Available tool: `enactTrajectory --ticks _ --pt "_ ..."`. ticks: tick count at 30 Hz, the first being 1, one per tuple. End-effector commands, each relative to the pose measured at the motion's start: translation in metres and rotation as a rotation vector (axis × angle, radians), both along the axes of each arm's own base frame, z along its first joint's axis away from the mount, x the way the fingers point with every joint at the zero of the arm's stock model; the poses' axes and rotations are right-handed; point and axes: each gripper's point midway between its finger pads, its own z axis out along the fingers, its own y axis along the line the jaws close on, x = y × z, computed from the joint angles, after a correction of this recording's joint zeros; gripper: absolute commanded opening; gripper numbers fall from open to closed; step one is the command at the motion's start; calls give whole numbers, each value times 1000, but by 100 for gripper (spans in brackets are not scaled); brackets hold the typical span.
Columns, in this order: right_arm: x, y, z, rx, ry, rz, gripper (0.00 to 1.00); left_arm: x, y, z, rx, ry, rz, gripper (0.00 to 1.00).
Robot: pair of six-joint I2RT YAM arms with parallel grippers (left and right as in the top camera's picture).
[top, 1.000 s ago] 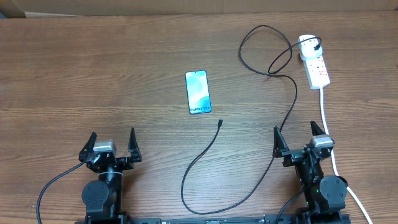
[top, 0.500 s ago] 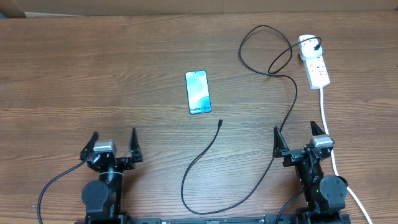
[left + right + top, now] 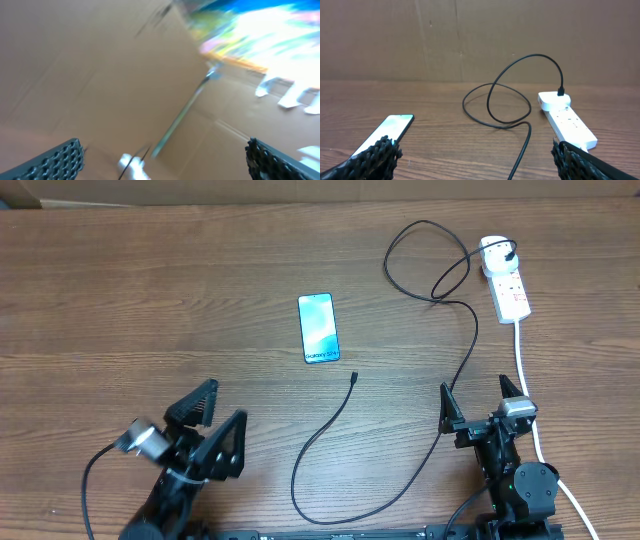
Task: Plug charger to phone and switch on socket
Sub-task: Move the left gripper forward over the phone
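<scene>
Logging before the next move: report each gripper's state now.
Left gripper: open, holding nothing.
Right gripper: open, holding nothing.

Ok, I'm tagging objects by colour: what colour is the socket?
White; the socket shows best in the overhead view.

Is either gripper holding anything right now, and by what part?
Nothing is held. The left gripper and right gripper are both open and empty; the charger lies loose on the table.

We see a light blue-teal phone (image 3: 318, 328), a black charger (image 3: 353, 379), a white socket (image 3: 510, 288) with red marks, and a brown wood-grain table (image 3: 150, 300).
</scene>
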Motion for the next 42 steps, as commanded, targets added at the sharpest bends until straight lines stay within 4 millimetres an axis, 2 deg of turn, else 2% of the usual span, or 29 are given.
enactTrajectory --ticks 1,5,6,7,10,13,14,17,19,22,27,29,34,38,39,42 --pt "0 -1 -1 -4 -6 -6 100 -18 16 51 -117 -134 51 100" --pt "0 -1 -1 -4 -6 -6 100 -32 25 101 -21 -233 187 100" --pt "0 -1 -1 -4 -6 -6 100 -35 25 124 56 -238 235 100" --pt "0 -1 -1 -4 -6 -6 100 -34 25 135 96 -223 255 100" --pt "0 -1 -1 -4 -6 -6 100 -20 26 154 200 -78 289 100" --pt "0 -1 -1 -4 -6 -6 100 -1 27 156 302 146 286 100" --pt "0 -1 -1 -4 -6 -6 100 15 25 146 373 328 244 100" --pt "0 -1 -1 -4 -6 -6 100 24 8 139 414 515 84 100" --pt "0 -1 -1 -4 -6 -6 100 30 -1 135 410 597 1 100" --pt "0 -1 -1 -4 -6 -6 100 47 -12 136 422 610 -94 100" --pt "0 -1 -1 -4 -6 -6 100 73 -14 111 447 817 -78 100" --pt "0 -1 -1 -4 -6 -6 100 87 -17 93 564 957 -6 100" --pt "0 -1 -1 -4 -6 -6 100 109 -19 70 721 1193 166 100" --pt "0 -1 -1 -4 -6 -6 100 132 -36 49 806 1285 151 100" --pt "0 -1 -1 -4 -6 -6 100 142 -47 34 818 1319 124 100" --pt "0 -1 -1 -4 -6 -6 100 159 -66 9 814 1368 57 100"
